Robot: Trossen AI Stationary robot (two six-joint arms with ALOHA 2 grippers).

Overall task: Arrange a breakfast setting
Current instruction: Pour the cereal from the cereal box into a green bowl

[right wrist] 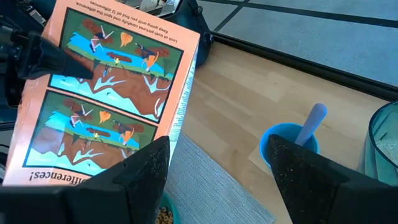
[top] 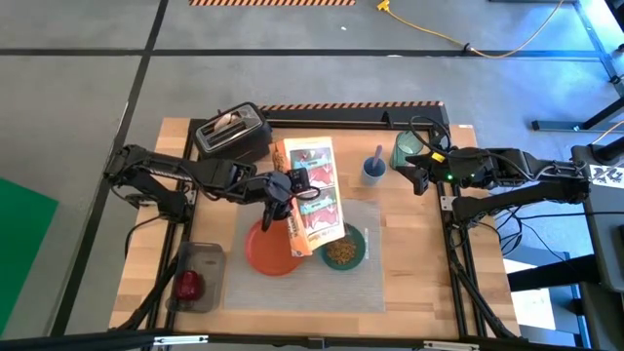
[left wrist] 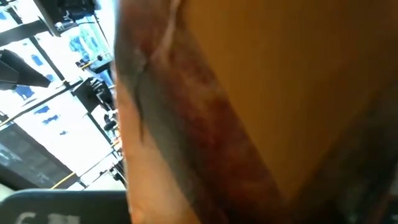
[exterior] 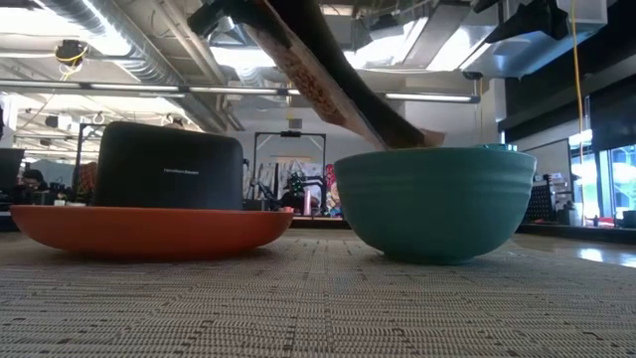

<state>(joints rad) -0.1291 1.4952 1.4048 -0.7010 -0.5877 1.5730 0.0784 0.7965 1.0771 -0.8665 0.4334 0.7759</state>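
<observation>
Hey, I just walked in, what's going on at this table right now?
The left gripper holds an orange cereal box tilted over the teal bowl, which already has cereal in it. The bowl sits beside the orange plate on the placemat. The right gripper waits, fingers open, near the small blue cup and green tumbler. The apple lies off at the left edge.

On the placemat (top: 375, 255), the plate (top: 265, 254) lies left of the bowl (top: 345, 251); the toaster (top: 230, 133) stands behind, the apple (top: 188, 284) left.
</observation>
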